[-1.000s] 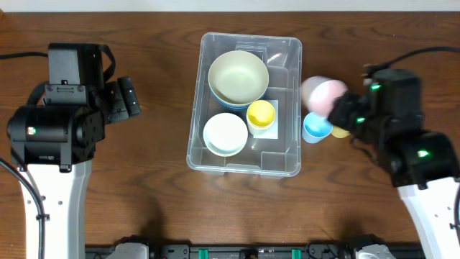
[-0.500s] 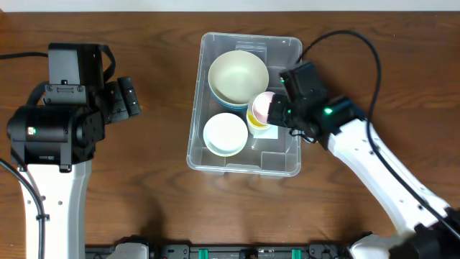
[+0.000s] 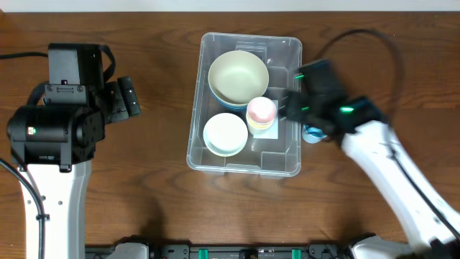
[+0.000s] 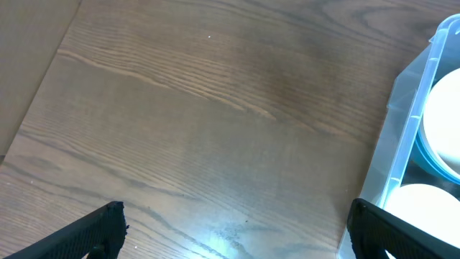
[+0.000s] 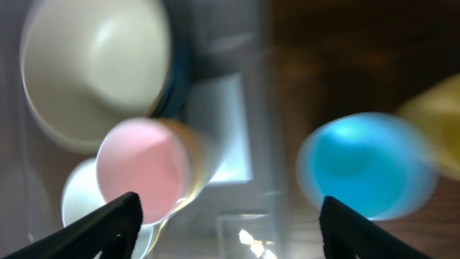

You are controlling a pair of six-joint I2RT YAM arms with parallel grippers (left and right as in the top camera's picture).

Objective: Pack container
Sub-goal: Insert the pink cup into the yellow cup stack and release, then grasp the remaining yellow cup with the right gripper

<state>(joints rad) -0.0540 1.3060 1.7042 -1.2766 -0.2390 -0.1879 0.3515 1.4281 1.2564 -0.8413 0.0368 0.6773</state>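
Container (image 3: 195, 108) of clear plastic stands in the middle of the wooden table (image 3: 144, 208). Inside it, a large cream bowl (image 3: 238, 77) fills the far half, nested in a blue bowl (image 4: 437, 161) of which only the edge shows. A small white bowl (image 3: 225, 134) lies in the container's near left part. The pink cup (image 3: 261, 111) stands toward the container's right side, just beside both bowls, stacked on a yellow cup (image 3: 256, 127) that shows only a sliver of rim.

The right gripper (image 5: 230, 212) hangs over the container's right wall, blurred in the overhead view; its jaws are spread wide and grasp nothing, and the pink cup sits free of both fingers. Just outside that right wall a blue cup (image 5: 366, 165) stands on the table, with a yellow shape (image 5: 435, 129) beyond it, too blurred to name.

The left gripper (image 4: 233, 234) is well to the container's left, over bare wood, its fingers wide apart and empty.
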